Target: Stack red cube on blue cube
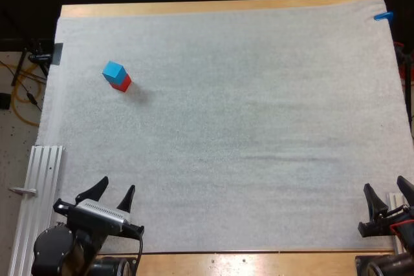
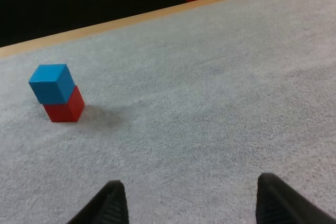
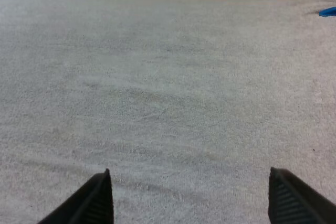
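Blue cube (image 1: 113, 70) sits atop red cube (image 1: 121, 84), far left on mat (image 1: 259, 127); order reversed versus task. Left tool (image 1: 116, 185), right tool (image 1: 387, 185): both wide, empty, well apart from cubes. Next step, judged: left tool lifts blue cube off.

Overhead and low wrist views, shared mat (image 1: 259, 127)

Both hands are black. The left hand (image 1: 117, 184), at the near left corner of the mat (image 1: 226, 134), has two tapering, pointed fingers (image 1: 96, 189) on a ribbed silver block, with a round black joint housing behind it. The right hand (image 1: 387, 184), at the mat's near right corner, has matching black fingers and a small red marking behind them.
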Motion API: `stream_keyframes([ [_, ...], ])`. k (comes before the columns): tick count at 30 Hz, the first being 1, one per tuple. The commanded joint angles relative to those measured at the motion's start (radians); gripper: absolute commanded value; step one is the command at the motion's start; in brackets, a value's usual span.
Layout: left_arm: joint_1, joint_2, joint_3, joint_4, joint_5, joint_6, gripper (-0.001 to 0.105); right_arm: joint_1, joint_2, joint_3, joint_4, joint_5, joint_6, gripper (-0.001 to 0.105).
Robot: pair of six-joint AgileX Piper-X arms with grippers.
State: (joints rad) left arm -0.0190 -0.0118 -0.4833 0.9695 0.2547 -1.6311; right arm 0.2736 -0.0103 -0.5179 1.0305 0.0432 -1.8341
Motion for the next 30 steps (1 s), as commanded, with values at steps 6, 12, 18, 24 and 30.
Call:
stream_keyframes([
  [6, -0.001, -0.14, -0.003, -0.009, -0.057, -0.028, 0.054, 0.002, -0.038, -0.004, -0.012, -0.004, -0.001, 0.061],
  [12, -0.001, -0.137, -0.007, -0.011, -0.057, -0.028, 0.054, 0.002, -0.038, -0.004, -0.026, -0.004, -0.02, 0.061],
  [18, -0.001, -0.071, -0.072, -0.011, -0.072, -0.032, 0.053, 0.002, 0.05, -0.041, -0.092, -0.004, -0.029, 0.061],
  [24, -0.001, 0.059, -0.166, -0.011, -0.084, -0.032, 0.053, 0.002, 0.245, -0.123, -0.154, -0.096, -0.073, 0.061],
  [30, -0.001, 0.16, -0.231, -0.011, -0.103, -0.029, 0.053, 0.002, 0.432, -0.216, -0.23, -0.22, -0.131, 0.061],
])
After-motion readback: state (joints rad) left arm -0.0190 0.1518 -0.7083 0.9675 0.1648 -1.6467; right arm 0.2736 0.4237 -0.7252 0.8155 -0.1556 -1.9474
